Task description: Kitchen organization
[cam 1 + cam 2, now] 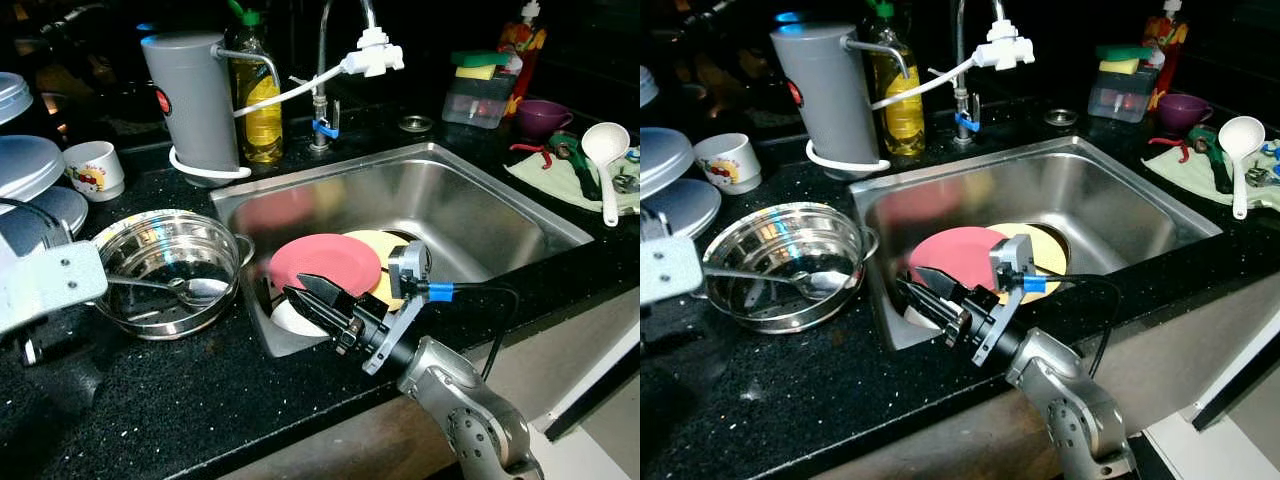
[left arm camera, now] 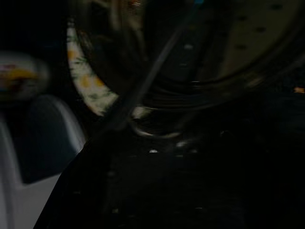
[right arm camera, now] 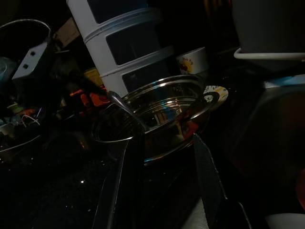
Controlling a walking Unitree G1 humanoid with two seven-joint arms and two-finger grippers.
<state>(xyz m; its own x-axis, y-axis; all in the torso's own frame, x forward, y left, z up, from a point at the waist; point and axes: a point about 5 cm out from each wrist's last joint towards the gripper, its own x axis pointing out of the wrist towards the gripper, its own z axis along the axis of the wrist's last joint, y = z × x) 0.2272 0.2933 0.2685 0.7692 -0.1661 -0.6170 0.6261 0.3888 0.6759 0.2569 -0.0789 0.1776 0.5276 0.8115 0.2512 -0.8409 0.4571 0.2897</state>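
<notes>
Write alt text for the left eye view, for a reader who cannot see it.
The right gripper, fingers apart and empty, reaches over the near left corner of a steel sink holding a pink plate on a yellow plate. Left of the sink, a steel pot with a spoon sits on the black counter.

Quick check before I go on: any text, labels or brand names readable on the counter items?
None can be read.
Grey canister: red round sticker, lettering too small.
White cup: printed picture, no legible words.
Yellow bottle: no label legible.
Red bottle: print too blurred.
</notes>
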